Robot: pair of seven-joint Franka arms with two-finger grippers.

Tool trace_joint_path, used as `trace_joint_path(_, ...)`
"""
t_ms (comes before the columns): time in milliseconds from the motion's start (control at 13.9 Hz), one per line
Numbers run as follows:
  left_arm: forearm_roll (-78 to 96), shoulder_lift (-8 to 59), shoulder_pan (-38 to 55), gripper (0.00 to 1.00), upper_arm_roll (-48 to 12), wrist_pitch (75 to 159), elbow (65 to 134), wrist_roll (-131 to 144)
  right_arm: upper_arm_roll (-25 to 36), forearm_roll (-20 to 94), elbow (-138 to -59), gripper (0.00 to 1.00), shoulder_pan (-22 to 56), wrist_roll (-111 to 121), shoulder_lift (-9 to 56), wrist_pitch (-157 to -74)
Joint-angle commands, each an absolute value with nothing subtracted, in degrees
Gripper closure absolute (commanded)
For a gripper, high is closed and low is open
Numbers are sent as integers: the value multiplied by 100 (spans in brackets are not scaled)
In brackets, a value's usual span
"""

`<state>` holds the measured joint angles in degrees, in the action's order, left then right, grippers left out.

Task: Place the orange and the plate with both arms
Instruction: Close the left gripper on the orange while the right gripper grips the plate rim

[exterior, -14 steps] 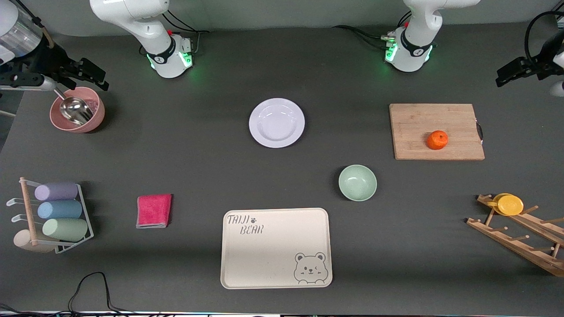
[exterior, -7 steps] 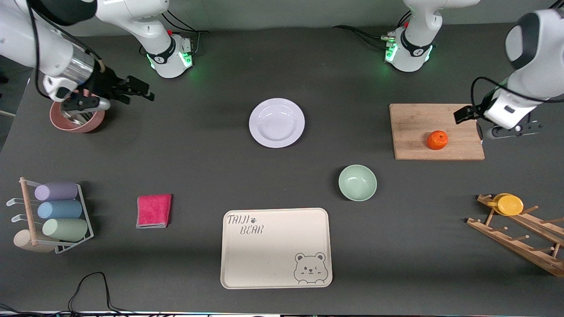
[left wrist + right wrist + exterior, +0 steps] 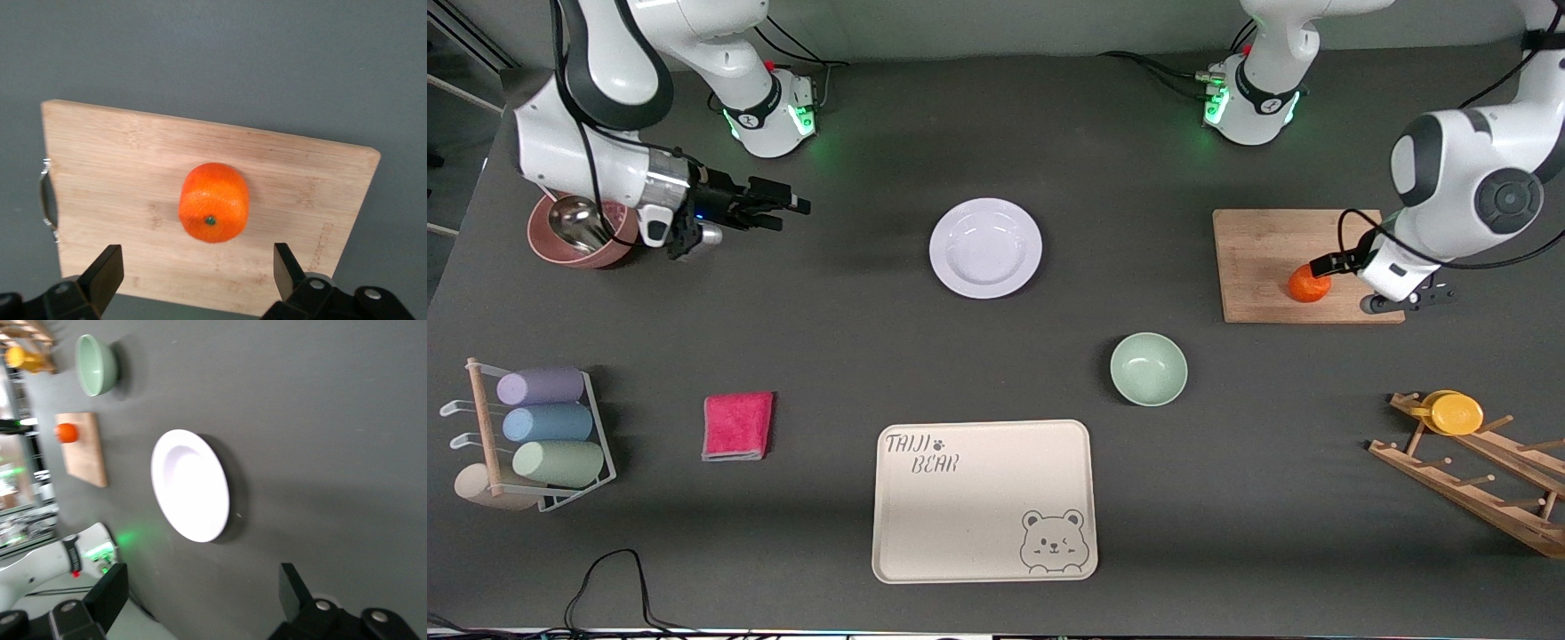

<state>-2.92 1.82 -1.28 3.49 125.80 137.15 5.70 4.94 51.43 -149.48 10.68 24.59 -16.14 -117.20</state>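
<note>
The orange sits on a wooden cutting board at the left arm's end of the table. My left gripper hangs open and empty over the board, right beside the orange. In the left wrist view the orange lies on the board just ahead of my open gripper. The lavender-white plate lies empty at mid-table. My right gripper is open and empty over bare table between a pink bowl and the plate. In the right wrist view the plate lies ahead of that gripper.
A pink bowl with a metal scoop stands under the right arm. A mint-green bowl, a cream bear-print tray and a pink cloth lie nearer the camera. A cup rack and a wooden rack with a yellow cup stand at the table's ends.
Both arms have swung in from the table's ends. My left gripper came over the cutting board beside the orange. My right gripper moved from the pink bowl toward the plate.
</note>
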Motion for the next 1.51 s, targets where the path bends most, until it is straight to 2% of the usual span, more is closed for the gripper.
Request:
trace_joint_path(0,-88,509,-141,0,325,12988,13824,483,562,6376,-15081,0,1142,3897,-864,-11821)
trace_joint_path(216,-88,782,-97,0,325,13508,14009,475,562,7897,-15293,0,1353,5488,-46,-11821)
trace_joint_path(432,-88,905,-132,0,325,13868,14168,334,554,8900,-15380,0,1512,6597,596,-11804)
trace_joint_path(720,-88,1028,-132,1,325,13983,14168,325,554,9570,-15416,0,1529,7707,1440,-11217)
trace_joint_path(792,-88,1028,-141,31,325,13992,14168,299,562,9650,-15416,0,1521,7804,1572,-11041)
trace_joint_path(864,-88,1011,-123,99,325,13992,14168,264,562,9650,-15407,0,1521,7813,1660,-10943)
trace_joint_path(1297,-88,985,-141,100,316,13992,14159,255,562,9773,-15337,0,1477,7822,2056,-10837)
trace_joint_path(1441,-88,653,-123,100,316,13756,14133,246,562,9782,-15328,0,1459,7805,2065,-10846)
